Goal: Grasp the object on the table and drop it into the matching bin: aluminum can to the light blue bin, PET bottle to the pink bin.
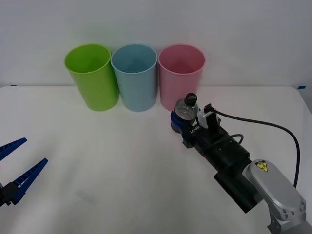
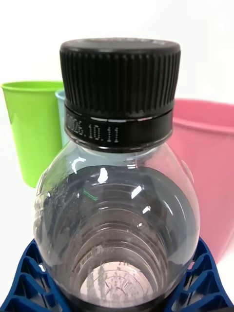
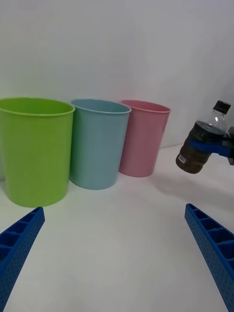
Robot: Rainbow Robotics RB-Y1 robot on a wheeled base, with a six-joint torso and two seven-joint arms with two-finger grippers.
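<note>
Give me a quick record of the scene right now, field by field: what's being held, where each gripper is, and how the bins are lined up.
held object: PET bottle, black cap, dark contents, lifted off the table
right gripper: shut on the bottle's body, just in front of the pink bin
left gripper: open, idle at the near left of the table
bin row, robot's left to right: lime green bin, light blue bin, pink bin
bottle tilt: cap leans away from the pink bin
drop: not yet done

PET bottle [image 2: 117,204] neck ring reads "10.11"
</note>
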